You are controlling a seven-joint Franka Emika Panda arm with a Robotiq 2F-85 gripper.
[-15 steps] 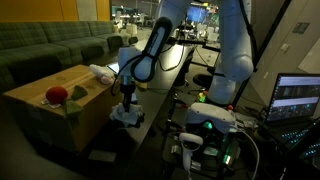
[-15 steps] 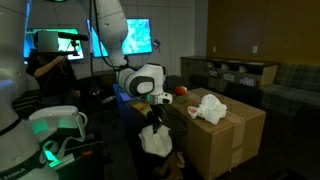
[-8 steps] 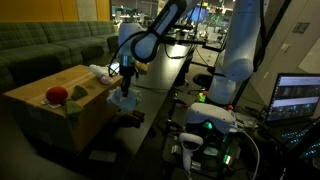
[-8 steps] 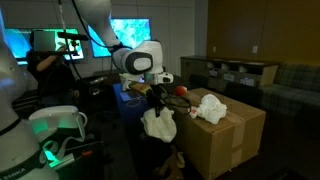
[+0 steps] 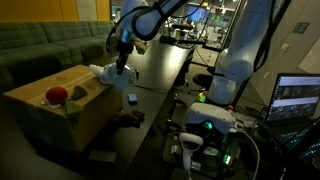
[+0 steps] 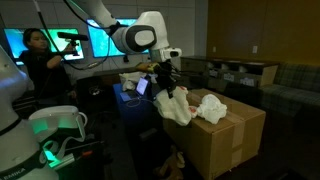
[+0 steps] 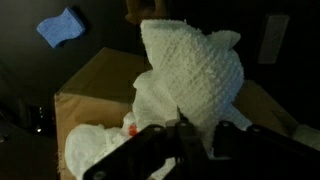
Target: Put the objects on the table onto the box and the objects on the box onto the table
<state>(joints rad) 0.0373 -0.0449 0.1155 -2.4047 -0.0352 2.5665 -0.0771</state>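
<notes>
A second ago the white towel (image 6: 175,108) dangles low over the bench (image 5: 160,72). Now the gripper (image 6: 168,88), clamped tight on the towel's top fold, has carried it up and across to the near edge of the box (image 6: 235,132). The bench-to-box move looks close to done (a release over the top remains). A crumpled white cloth (image 6: 210,104) lies on the box at 3 o'clock of the towel. A red object (image 5: 56,95) also sits there, and both are probably due for the bench.
</notes>
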